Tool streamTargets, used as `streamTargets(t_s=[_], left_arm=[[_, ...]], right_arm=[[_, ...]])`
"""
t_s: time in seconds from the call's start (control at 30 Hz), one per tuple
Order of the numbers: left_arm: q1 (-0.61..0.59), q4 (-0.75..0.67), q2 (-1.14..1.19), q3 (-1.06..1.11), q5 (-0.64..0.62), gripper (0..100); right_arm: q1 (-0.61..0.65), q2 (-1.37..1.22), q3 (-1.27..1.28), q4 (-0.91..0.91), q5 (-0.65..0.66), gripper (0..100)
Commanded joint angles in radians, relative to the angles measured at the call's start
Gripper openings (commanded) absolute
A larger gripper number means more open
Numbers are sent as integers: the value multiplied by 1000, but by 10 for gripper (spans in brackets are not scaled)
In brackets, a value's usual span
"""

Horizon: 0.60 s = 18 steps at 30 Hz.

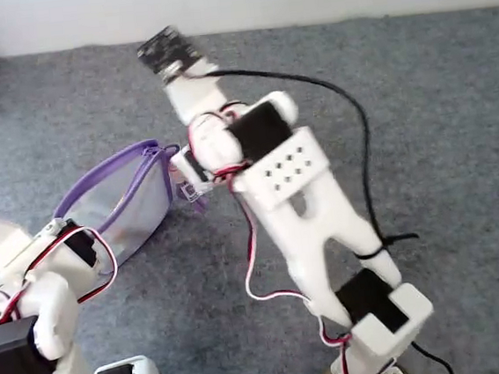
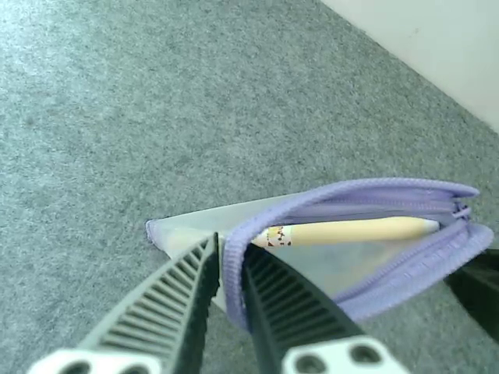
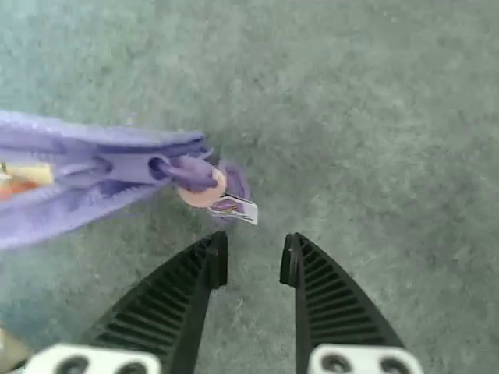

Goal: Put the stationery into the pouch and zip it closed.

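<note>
- Because zipping needs the pouch (image 2: 351, 263) anchored, the left gripper (image 2: 228, 253) clamps its purple rim above the carpet (image 2: 117, 93), pen (image 2: 351, 230) inside.
- Right gripper (image 3: 253, 253) hangs, jaws apart, just short of the zipper pull (image 3: 201, 184).

A purple-zippered translucent pouch (image 1: 122, 199) is held unzipped over the left of the grey tabletop (image 1: 439, 133), a cream pen (image 2: 351, 231) inside.

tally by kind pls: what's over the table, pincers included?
Pouch: 1, purple zip edge
Pen: 1, lying inside the pouch
Zipper pull: 1, at the pouch's end
Pincer: 2, left pincer shut on the pouch rim, right pincer open just short of the zipper pull
Total: 5
</note>
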<state>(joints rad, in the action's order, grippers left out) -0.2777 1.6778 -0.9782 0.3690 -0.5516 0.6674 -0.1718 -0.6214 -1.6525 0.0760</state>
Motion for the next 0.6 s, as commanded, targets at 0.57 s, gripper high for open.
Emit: streamTargets(t_s=[0.57], left_arm=[[-2,-5,12,33,-14,13]], right_arm=[[74,-50,-29,68,66,273]])
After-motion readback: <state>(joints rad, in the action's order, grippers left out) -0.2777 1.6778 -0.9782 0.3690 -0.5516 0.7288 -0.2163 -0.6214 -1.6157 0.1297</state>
